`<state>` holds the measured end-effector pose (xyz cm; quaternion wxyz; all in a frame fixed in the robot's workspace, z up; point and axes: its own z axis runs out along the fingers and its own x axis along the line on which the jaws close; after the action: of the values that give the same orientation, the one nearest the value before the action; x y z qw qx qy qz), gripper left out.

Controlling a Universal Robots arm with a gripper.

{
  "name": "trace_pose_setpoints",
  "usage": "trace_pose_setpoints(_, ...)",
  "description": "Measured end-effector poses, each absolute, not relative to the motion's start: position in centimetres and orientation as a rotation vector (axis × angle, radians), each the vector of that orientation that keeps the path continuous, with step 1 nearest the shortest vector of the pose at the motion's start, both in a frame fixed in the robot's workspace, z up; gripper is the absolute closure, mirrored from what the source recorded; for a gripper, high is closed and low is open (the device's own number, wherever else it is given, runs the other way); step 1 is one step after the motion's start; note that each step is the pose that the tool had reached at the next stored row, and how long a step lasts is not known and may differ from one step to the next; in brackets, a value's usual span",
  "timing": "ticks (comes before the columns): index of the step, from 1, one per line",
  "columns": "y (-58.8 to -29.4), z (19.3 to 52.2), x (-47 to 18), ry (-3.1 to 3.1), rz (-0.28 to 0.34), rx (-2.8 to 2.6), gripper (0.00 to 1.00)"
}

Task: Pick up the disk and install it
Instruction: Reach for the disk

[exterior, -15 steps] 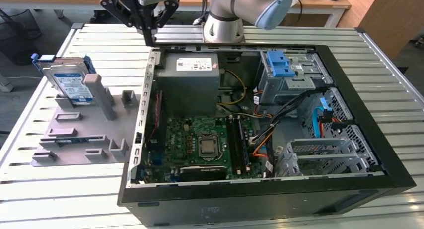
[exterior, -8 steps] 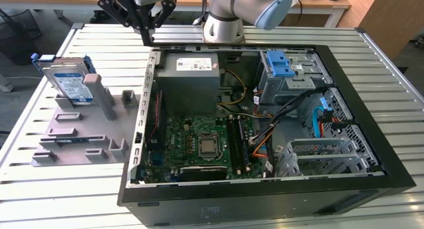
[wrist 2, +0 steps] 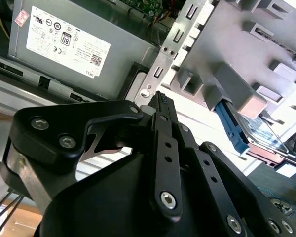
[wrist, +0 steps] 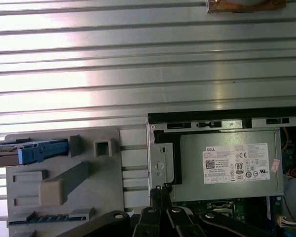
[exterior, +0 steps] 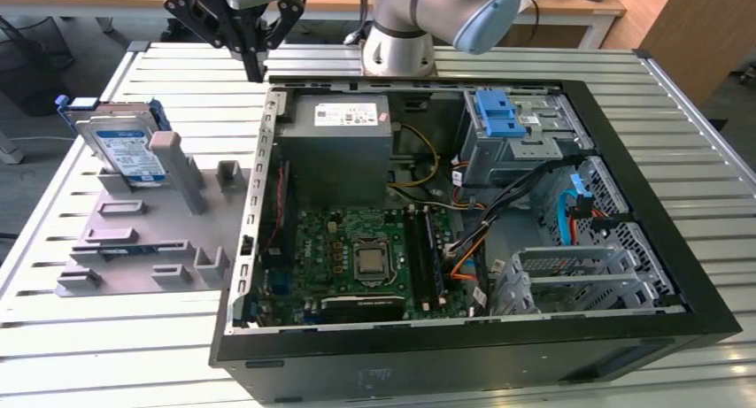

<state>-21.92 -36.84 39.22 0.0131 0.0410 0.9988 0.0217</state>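
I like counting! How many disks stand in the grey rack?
2, it seems: the front disk shows its label, the back disk leans right behind it, both in the grey rack. Others may be hidden.

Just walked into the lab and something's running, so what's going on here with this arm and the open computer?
A robot arm is working on fitting a disk into an open computer case. Its gripper is shut and holds nothing, hanging near the case's far corner, on the side toward the grey fixture. The disk stands on edge in that fixture at the exterior view's left, apart from the gripper. It has not been picked up or installed yet.
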Motion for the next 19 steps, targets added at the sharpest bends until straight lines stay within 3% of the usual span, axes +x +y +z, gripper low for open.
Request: trace_pose_setpoints(19,-36.7,39.2,-23.5,3.113,0.066,0.119,0.89)
